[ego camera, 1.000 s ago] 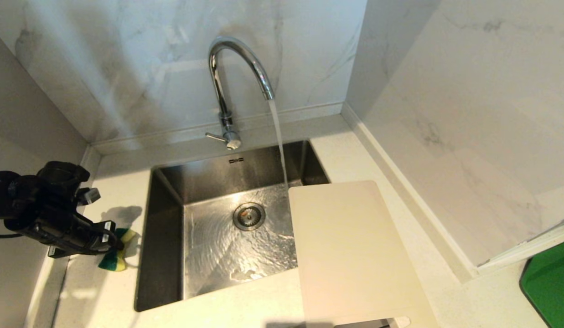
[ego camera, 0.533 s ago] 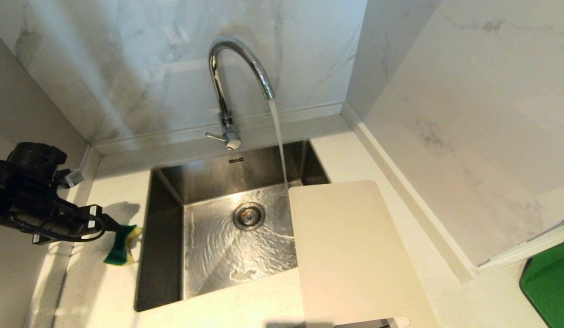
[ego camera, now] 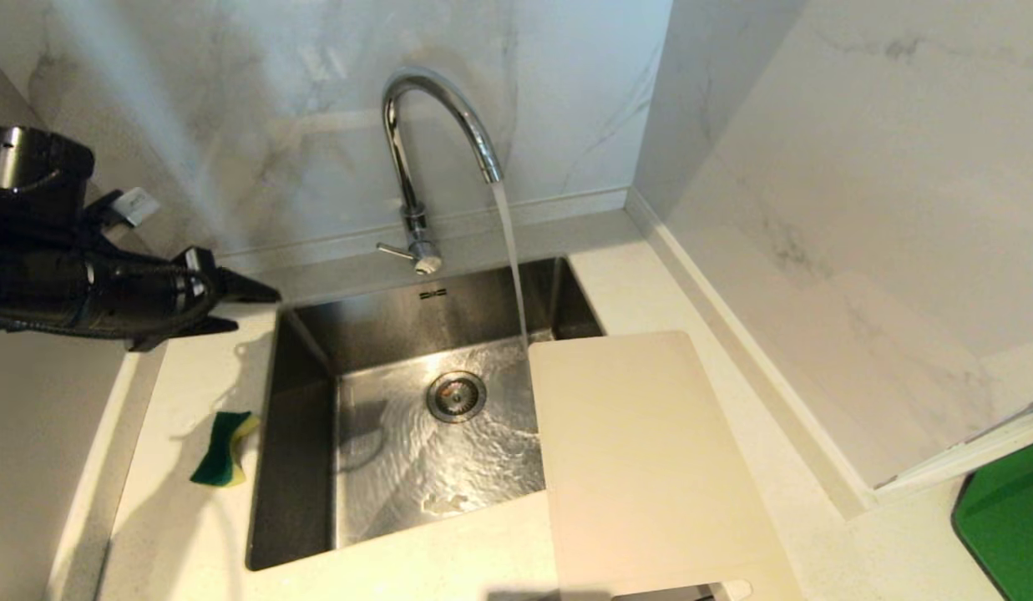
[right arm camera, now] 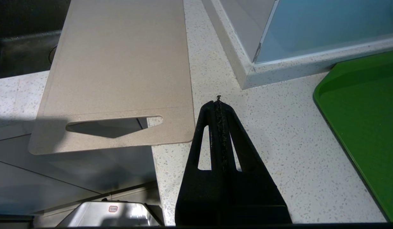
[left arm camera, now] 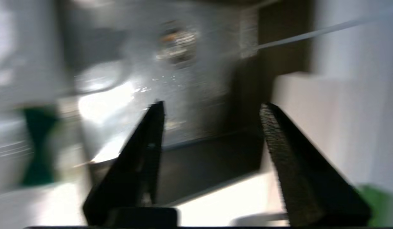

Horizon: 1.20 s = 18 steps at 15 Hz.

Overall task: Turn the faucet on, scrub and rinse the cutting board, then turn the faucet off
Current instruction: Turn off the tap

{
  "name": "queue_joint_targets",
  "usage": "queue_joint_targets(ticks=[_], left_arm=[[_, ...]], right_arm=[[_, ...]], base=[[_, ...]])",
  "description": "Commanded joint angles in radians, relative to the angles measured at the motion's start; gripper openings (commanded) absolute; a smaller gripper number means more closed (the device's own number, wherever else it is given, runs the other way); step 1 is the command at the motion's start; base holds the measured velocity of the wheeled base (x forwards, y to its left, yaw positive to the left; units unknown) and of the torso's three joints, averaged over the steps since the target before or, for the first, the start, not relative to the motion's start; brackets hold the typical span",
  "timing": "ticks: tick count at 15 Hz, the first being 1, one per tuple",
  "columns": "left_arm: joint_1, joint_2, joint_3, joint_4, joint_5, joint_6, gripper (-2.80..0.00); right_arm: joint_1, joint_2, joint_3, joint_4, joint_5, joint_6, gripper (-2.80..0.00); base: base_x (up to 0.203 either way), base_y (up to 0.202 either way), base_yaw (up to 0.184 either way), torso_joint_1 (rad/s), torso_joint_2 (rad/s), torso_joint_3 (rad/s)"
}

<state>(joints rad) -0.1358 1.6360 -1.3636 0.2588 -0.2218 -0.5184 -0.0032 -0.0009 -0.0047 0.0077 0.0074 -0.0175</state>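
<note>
We find the faucet [ego camera: 422, 159] running, its stream falling into the sink [ego camera: 299, 467] just beside the far edge of the cutting board [ego camera: 641, 467]. The board lies flat on the counter [ego camera: 174, 517] at the sink's right side, partly overhanging the basin, slot handle toward the robot. The left gripper [ego camera: 236, 307] hangs above the sink's far-left corner, fingers spread apart and empty. A green-and-yellow sponge [ego camera: 224, 436] lies on the counter left of the sink. The right gripper [right arm camera: 218, 103] is pressed closed over the counter beside the board's handle end, near a green tray [right arm camera: 364, 121].
</note>
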Motion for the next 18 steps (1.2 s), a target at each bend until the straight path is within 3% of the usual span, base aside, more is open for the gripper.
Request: queue_joint_targets(ticks=[1,2,4,10,13,15,18], left_arm=[[-0.128,0.000,-0.058,-0.129,-0.005,-0.180,-2.80],[-0.182,0.001,-0.046,-0.243,-0.005,-0.235,-2.80],[-0.229,0.029,-0.004,-0.447,-0.006,-0.276,-2.80],[-0.225,0.290,0.088,-1.026,-0.003,-0.284,-2.80],[-0.197,0.377,0.090,-1.121,-0.018,-0.276,-2.80],[-0.179,0.426,0.090,-1.214,-0.065,-0.274,-2.80],[-0.171,0.496,0.085,-1.247,-0.081,-0.243,-2.80]], right_arm=[[0.000,0.001,0.000,0.000,0.000,-0.001,-2.80],[0.000,0.001,-0.001,0.000,0.000,-0.002,-2.80],[0.000,0.001,0.000,0.000,0.000,-0.001,-2.80],[0.000,0.001,-0.001,0.003,-0.001,0.001,-2.80],[0.000,0.001,-0.001,0.003,-0.001,0.001,-2.80],[0.000,0.001,-0.002,0.005,-0.001,0.001,-2.80],[0.000,0.001,-0.003,0.006,-0.001,0.001,-2.80]], base=[[0.000,0.000,0.000,0.000,0.00,0.000],[0.000,0.000,0.000,0.000,0.00,0.000],[0.000,0.000,0.000,0.000,0.00,0.000],[0.000,0.000,0.000,0.000,0.00,0.000],[0.000,0.000,0.000,0.000,0.00,0.000],[0.000,0.000,0.000,0.000,0.00,0.000],[0.000,0.000,0.000,0.000,0.00,0.000]])
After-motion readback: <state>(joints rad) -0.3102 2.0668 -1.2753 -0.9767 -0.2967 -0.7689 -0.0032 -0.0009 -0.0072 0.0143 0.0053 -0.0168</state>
